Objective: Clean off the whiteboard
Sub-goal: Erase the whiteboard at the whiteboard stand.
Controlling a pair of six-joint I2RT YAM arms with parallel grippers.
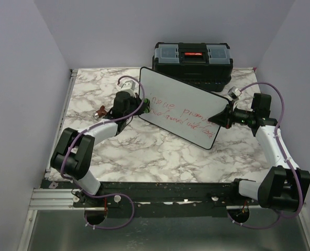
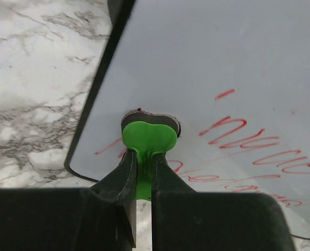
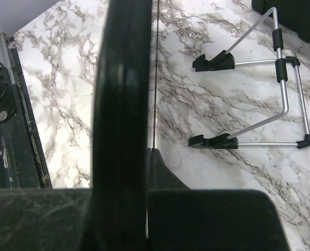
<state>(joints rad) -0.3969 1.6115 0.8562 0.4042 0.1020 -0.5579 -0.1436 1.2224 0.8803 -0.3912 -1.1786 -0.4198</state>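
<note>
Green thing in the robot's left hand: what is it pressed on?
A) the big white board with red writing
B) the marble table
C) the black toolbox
A. In the left wrist view the left hand pinches the small green rubbery piece, and the dark pad under it lies against the large white whiteboard, right beside the red marker lines.
</note>
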